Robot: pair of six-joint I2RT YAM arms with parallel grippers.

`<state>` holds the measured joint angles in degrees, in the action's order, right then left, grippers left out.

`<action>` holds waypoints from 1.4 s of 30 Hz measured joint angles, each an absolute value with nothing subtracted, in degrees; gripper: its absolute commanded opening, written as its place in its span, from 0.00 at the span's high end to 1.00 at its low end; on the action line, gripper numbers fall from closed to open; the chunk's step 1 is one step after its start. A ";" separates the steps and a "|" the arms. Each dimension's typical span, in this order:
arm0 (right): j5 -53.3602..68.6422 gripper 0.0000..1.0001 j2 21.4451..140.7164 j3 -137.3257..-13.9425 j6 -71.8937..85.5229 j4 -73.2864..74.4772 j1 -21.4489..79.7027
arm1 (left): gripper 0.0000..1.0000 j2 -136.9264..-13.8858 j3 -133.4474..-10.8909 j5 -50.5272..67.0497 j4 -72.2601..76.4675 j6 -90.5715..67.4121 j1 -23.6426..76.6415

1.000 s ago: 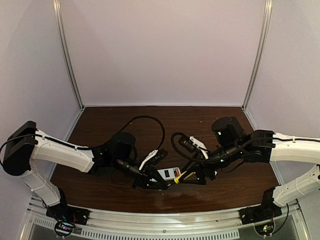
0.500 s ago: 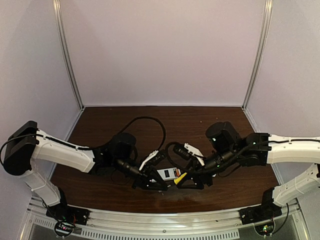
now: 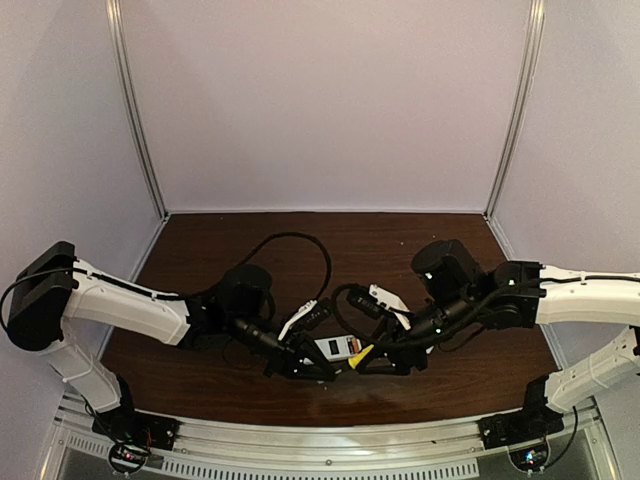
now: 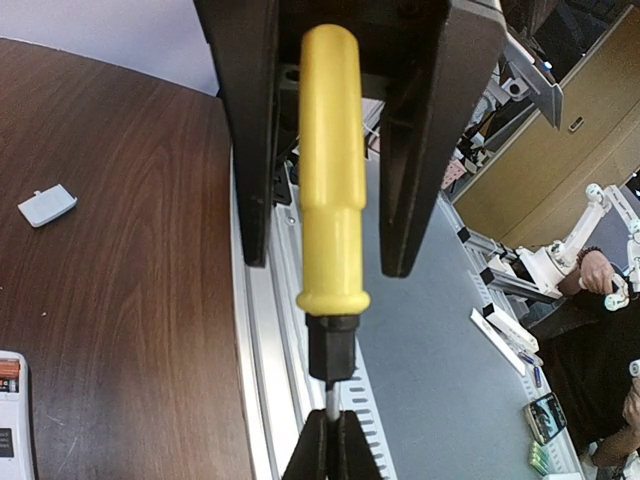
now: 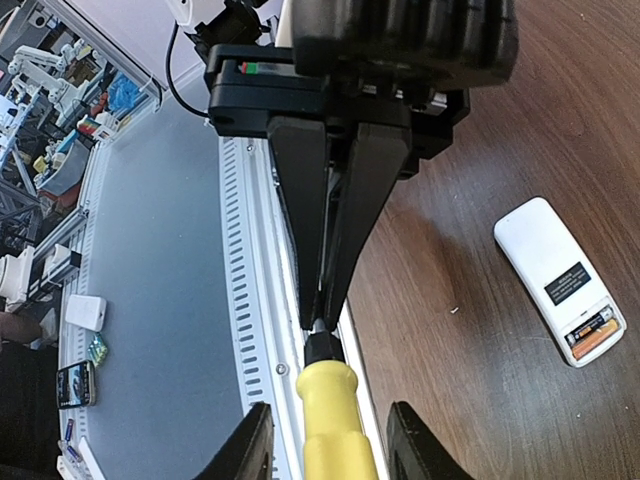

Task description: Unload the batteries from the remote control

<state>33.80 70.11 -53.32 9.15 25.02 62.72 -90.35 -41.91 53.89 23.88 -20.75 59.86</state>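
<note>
Works over a dark wood table (image 3: 200, 250), left arm (image 3: 130, 305) and right arm (image 3: 590, 300) both reaching in low toward the middle of its near edge. Pinches the bare metal shaft of a yellow-handled screwdriver (image 4: 332, 170) in the left gripper (image 4: 330, 425), jaws closed tight on it. Brackets the yellow handle with the right gripper (image 5: 330, 440), jaws partly narrowed, one finger on each side with a slim gap visible at both, not touching the handle. Shows the remote control (image 5: 548, 265) lying flat on the table by the middle of the near edge, just beside the two grippers, plain white back up, compartment uncovered at one end. Shows a small white plastic chip (image 4: 47, 206) lying alone on the bare wood, apart from the remote control. Holds the batteries (image 5: 590, 330) side by side inside that open compartment, one orange-copper, one dark, neither lifted out.
</note>
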 measured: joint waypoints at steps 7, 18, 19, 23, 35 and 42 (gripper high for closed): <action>33.82 0.63 70.08 -53.32 8.71 25.82 62.72 | 1.00 -90.39 -41.91 53.95 23.94 -20.75 59.86; 33.50 0.58 69.65 -53.36 8.08 25.98 62.72 | 1.00 -90.72 -41.91 54.08 23.94 -20.75 59.86; 33.39 0.58 69.60 -53.43 8.05 25.98 62.72 | 1.00 -90.78 -41.91 54.11 23.94 -20.78 59.86; 33.34 0.59 69.60 -53.87 7.88 25.96 62.72 | 1.00 -91.15 -42.02 54.22 23.94 -20.78 59.86; 33.61 0.66 69.60 -54.06 7.70 25.91 62.74 | 1.00 -91.20 -42.54 54.24 23.97 -20.78 59.86; 33.89 0.74 69.60 -54.06 7.70 25.91 62.74 | 1.00 -91.20 -42.54 54.39 23.97 -20.73 59.86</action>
<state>33.89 69.60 -54.06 7.70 25.91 62.74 -91.20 -42.54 54.39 23.97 -20.73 59.86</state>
